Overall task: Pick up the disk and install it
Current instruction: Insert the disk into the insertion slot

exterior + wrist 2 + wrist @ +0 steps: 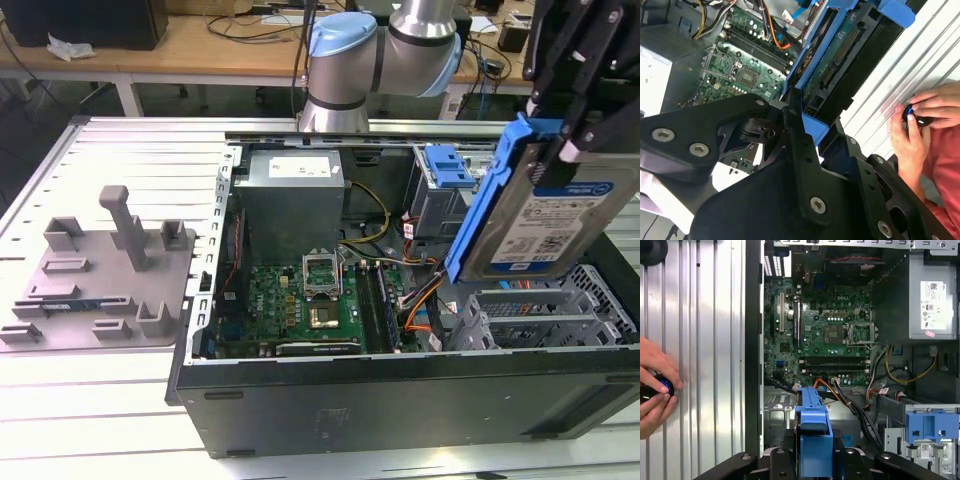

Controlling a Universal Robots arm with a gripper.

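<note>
The disk, a silver hard drive with a white-and-blue label and blue side rails, hangs tilted above the right end of the open computer case. My gripper is shut on it from above with black fingers. Below it lies a grey empty drive bay. Both wrist views show the disk edge-on, as a blue rail and as a dark underside with connectors. There my gripper clamps its near end over the case interior.
Inside the case are a green motherboard, a big grey metal box, a grey cage with a blue latch and loose cables. A grey fixture plate lies at the exterior view's left. A person's hands hold a small black device beside the case.
</note>
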